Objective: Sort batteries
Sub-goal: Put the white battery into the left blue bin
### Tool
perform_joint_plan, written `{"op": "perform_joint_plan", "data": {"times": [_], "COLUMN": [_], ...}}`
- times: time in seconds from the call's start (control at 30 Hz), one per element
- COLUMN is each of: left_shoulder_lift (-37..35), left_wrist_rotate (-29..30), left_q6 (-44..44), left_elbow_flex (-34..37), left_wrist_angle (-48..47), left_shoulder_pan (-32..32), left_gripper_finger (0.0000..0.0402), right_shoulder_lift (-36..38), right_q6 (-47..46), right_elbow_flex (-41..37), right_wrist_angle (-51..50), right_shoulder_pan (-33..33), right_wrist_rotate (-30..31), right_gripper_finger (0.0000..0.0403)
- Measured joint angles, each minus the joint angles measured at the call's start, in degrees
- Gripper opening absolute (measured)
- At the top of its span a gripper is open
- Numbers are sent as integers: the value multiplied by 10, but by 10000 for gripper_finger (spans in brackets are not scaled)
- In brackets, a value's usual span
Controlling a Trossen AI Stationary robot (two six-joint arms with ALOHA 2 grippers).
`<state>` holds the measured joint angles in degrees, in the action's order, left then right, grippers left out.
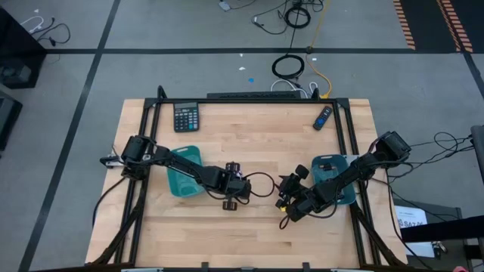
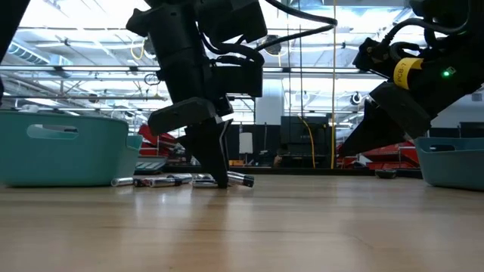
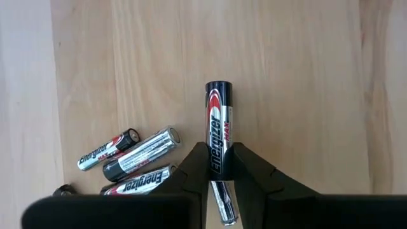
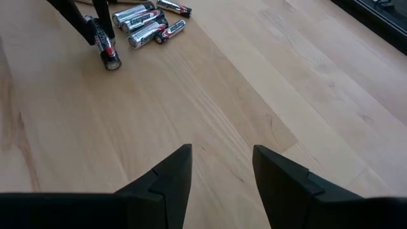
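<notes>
High view: the left gripper (image 1: 231, 202) sits low over the pale wooden table (image 1: 249, 128), just off the teal plastic tray (image 1: 184, 171) on its own side. The battery is too small to make out here. The right gripper (image 1: 286, 202) hangs nearby in front of the second teal tray (image 1: 334, 175). If both arms move at once they are near enough to brush each other.

Low view: the left gripper's fingertips (image 2: 221, 180) are down at the table surface, among a row of silvery batteries (image 2: 162, 180) lying flat beside them. A lift that drags sideways could scatter those neighbours.

Left wrist view: the fingers are clamped on a single silver cylindrical battery with black and red label bands (image 3: 219, 130). It runs lengthwise between the pads, held near its middle, with one end jutting well past the fingertips and the other end back between the fingers. The round body could roll or pivot in so narrow a pinch and slip out during the carry. A loose cluster of similar batteries (image 3: 137, 152) lies just beside one finger.

Right wrist view: the right gripper's fingers (image 4: 168, 175) stand apart over bare wood, holding nothing. The held battery and the cluster lie well ahead of them.
</notes>
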<state>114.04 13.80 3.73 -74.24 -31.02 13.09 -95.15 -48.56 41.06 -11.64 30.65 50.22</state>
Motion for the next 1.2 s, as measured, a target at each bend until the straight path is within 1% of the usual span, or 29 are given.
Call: {"op": "perform_joint_plan", "data": {"times": [0.3, 0.5, 0.6, 0.67, 0.77, 0.8, 0.83, 0.93, 0.97, 1.03, 1.07, 1.1, 1.2], "left_shoulder_lift": [-24, -43, -59, -80, -130, -149, -167, -221, -237, -264, -276, -285, -299], "left_wrist_rotate": [3, 40, 63, 86, 104, 98, 80, 3, -11, -8, -5, -5, 1], "left_q6": [4, 0, 20, 50, 132, 160, 184, 259, 284, 323, 333, 339, 362], "left_elbow_flex": [0, -1, -2, -8, -11, -11, -11, 2, 11, 33, 42, 49, 54], "left_wrist_angle": [1, -17, -87, -174, -303, -338, -364, -418, -429, -434, -438, -446, -475], "left_shoulder_pan": [0, 6, 9, 14, 28, 32, 37, 43, 44, 43, 43, 43, 41], "left_gripper_finger": [53, 53, 53, 53, 53, 53, 53, 53, 53, 53, 62, 81, 164], "right_shoulder_lift": [0, 0, 0, 0, 0, 0, 0, 0, 0, 0, 0, 0, 0], "right_q6": [0, -1, -5, -14, -31, -37, -42, -48, -48, -48, -48, -48, -48], "right_elbow_flex": [0, 0, 0, 0, 0, 0, 0, 0, 0, 0, 0, 0, 0], "right_wrist_angle": [0, -1, -3, -8, -19, -23, -30, -38, -38, -35, -35, -35, -35], "right_shoulder_pan": [0, 0, 0, 3, 11, 14, 16, 18, 17, 17, 18, 20, 25], "right_wrist_rotate": [0, 0, 0, 0, 1, 4, 5, 7, 7, 7, 7, 6, 7], "right_gripper_finger": [157, 157, 157, 157, 157, 157, 157, 157, 157, 157, 157, 157, 157]}}
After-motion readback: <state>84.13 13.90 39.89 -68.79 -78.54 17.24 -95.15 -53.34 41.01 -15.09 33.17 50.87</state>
